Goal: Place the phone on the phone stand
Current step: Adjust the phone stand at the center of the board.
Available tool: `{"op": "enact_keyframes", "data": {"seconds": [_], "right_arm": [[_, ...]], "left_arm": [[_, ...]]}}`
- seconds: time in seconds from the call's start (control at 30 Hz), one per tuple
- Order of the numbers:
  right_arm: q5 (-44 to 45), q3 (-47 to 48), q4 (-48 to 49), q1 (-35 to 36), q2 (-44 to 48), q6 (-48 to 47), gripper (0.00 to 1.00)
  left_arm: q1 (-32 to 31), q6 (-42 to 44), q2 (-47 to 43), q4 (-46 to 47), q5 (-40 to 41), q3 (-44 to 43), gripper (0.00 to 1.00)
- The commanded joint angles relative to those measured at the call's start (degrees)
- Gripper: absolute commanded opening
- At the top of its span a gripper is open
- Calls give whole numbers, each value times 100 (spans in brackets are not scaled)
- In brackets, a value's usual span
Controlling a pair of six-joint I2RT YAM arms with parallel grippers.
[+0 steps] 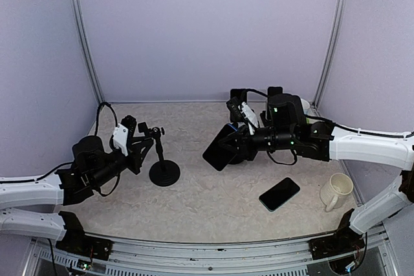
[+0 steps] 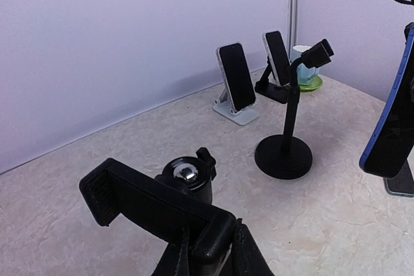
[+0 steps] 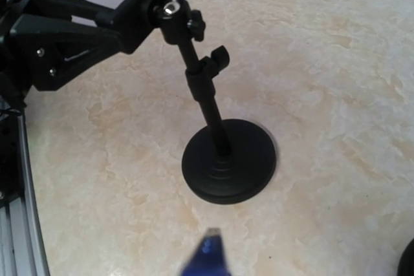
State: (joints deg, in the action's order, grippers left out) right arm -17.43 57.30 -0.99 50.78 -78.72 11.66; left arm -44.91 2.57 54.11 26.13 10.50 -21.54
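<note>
A black phone stand with a round base and a thin pole stands left of centre; it also shows in the right wrist view. My left gripper is shut on the stand's clamp head, with the fingers on either side of the clamp's end. My right gripper is shut on a dark phone with a blue edge and holds it tilted in the air right of the stand. The phone's blurred blue edge shows low in the right wrist view, and it also shows in the left wrist view.
A second dark phone lies flat at the front right, next to a cream mug. Another black stand, two phones propped on holders and a pale blue cup stand at the back right.
</note>
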Motion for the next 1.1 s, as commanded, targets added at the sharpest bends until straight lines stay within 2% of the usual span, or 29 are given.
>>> {"op": "enact_keyframes", "data": {"seconds": [0.0, 0.2, 0.37, 0.6, 0.67, 0.77, 0.87, 1.07], "right_arm": [[-142, 36, 311, 47, 61, 54, 0], [-179, 42, 293, 53, 41, 57, 0], [-184, 53, 286, 47, 32, 72, 0], [-191, 46, 285, 51, 23, 79, 0], [-188, 49, 290, 52, 23, 79, 0], [-178, 61, 273, 54, 38, 81, 0], [-159, 76, 226, 54, 62, 63, 0], [-59, 101, 82, 48, 135, -27, 0]], "left_arm": [[9, -628, 60, 127, -214, -391, 8], [-28, -1475, 488, -164, -44, -750, 6], [-283, -1797, 760, -242, 370, -983, 6], [-1176, -2331, 1160, -544, 2128, -1412, 7], [-1484, -2742, 1333, -658, 2598, -1547, 8], [-1862, -3054, 1730, -887, 3250, -1875, 16], [-2201, -3098, 2170, -1116, 3880, -2325, 35], [-2530, -2957, 2278, -904, 4184, -2468, 59]]}}
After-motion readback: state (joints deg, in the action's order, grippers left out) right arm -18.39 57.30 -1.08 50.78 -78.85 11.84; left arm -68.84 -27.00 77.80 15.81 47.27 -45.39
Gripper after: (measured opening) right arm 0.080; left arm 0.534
